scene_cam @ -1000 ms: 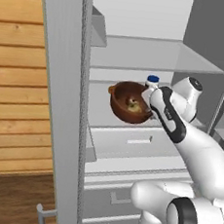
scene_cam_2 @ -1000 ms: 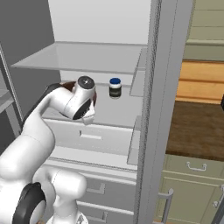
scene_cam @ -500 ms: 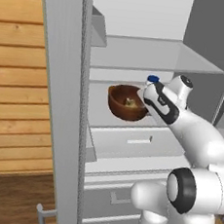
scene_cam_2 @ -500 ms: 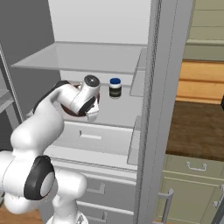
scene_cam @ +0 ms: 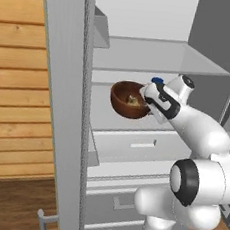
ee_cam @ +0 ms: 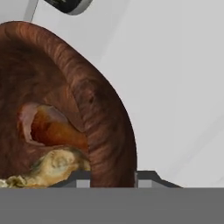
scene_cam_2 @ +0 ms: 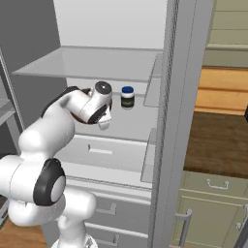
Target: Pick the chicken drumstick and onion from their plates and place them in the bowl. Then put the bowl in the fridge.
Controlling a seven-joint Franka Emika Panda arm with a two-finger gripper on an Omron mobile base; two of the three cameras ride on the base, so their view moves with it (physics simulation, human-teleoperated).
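The bowl is seen closest in the hand view, where its dark reddish-brown, wood-grained rim stands between the two finger tips of the gripper. One tip lies inside the wall and the other outside it, so the jaws are set narrow, closed on the rim. Inside the bowl, the chicken drumstick is seen as an orange-brown lump lying against the inner wall. A pale yellowish piece with a rough surface lies just below it and touches it; whether this is the onion cannot be told for certain.

In the left base view, the gripper is reached into the open fridge, and the bowl is held at its right edge, upright and low over the middle shelf. Whether its base rests on that shelf cannot be told. Pale contents are visible in the bowl's hollow.

In the right base view, the bowl is mostly hidden behind the white wrist, with only a dark edge showing. A small jar with a blue lid and a dark body is stood on the same shelf, near the bowl and farther back. A glassy upper shelf is set above, and a white drawer lies below the middle shelf.
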